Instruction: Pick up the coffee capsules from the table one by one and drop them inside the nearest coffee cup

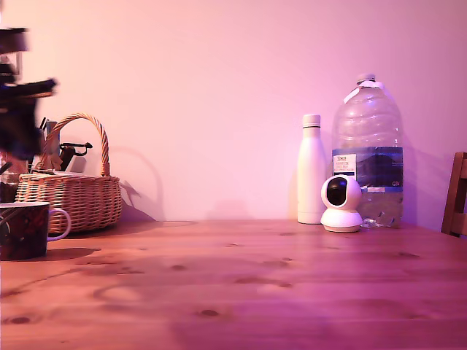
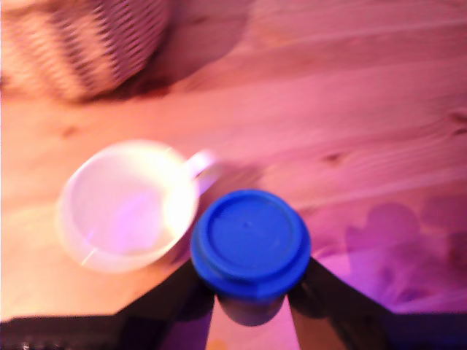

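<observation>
The gripper (image 2: 250, 310) clamps a blue coffee capsule (image 2: 250, 248) just beside the coffee cup (image 1: 25, 230), which stands at the table's (image 1: 255, 292) far-left edge in the exterior view, near the wicker basket (image 1: 73, 197); rightward, bare wood lies open.

arm (image 1: 18, 102) blurred, coffee cup (image 1: 25, 230) cut by frame edge.

Open table (image 1: 241, 284) ahead (wicker basket (image 1: 71, 197) crowding behind the coffee cup (image 1: 24, 230)).
</observation>
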